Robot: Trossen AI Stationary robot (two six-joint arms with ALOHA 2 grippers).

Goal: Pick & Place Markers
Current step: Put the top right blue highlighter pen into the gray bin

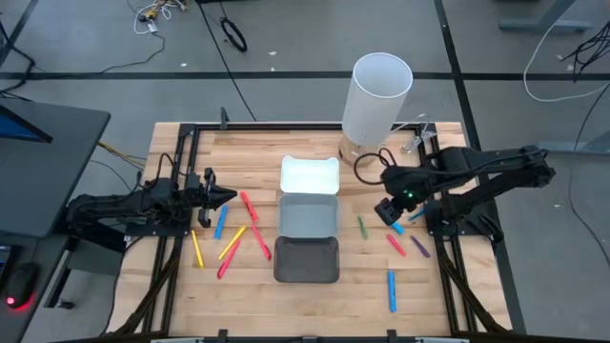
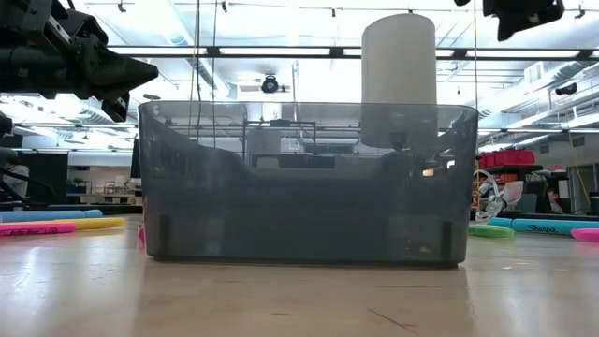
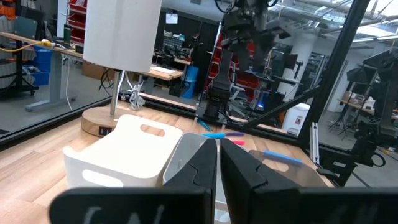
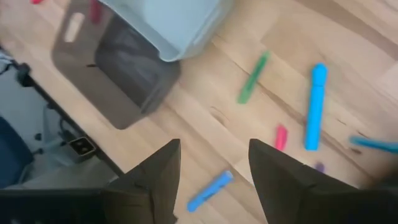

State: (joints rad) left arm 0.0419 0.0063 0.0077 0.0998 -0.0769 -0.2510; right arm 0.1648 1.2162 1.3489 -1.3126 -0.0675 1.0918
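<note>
Right end effector released above green marker, long axis running along the table's depth.

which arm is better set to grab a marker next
Probably the right. Its gripper is open above the table, with the green marker and other markers lying close by. The left gripper is shut, so it would have to open first.

The tabletop is pale wood planks with a smooth finish. The trays look like matt plastic. The markers look like smooth plastic.
</note>
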